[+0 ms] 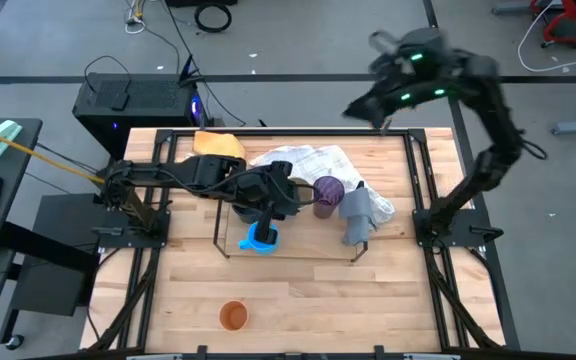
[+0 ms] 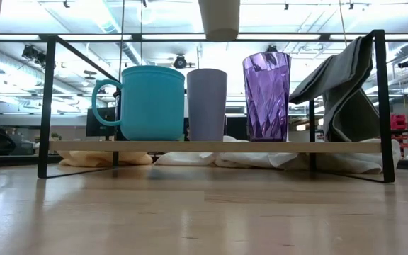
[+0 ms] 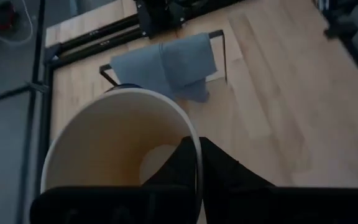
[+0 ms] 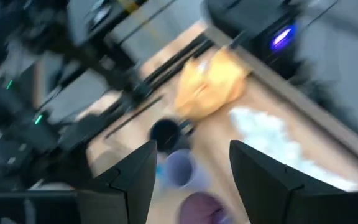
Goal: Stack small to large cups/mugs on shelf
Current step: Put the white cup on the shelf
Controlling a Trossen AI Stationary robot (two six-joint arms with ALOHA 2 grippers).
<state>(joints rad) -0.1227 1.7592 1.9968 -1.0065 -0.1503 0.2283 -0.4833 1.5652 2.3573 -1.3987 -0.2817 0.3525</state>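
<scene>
We judged the left claw (image 3: 194, 163), pinching the tan cup's (image 3: 120, 134) rim above the shelf (image 2: 211, 146), risked toppling the lavender cup (image 2: 207, 104) if lowered off-centre; right claw (image 4: 191, 163) gaped empty.

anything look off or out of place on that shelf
Yes: a grey cloth is draped over the shelf's end rail beside the purple cup, taking up cup space. An orange cup also sits alone near the table's front edge.
</scene>
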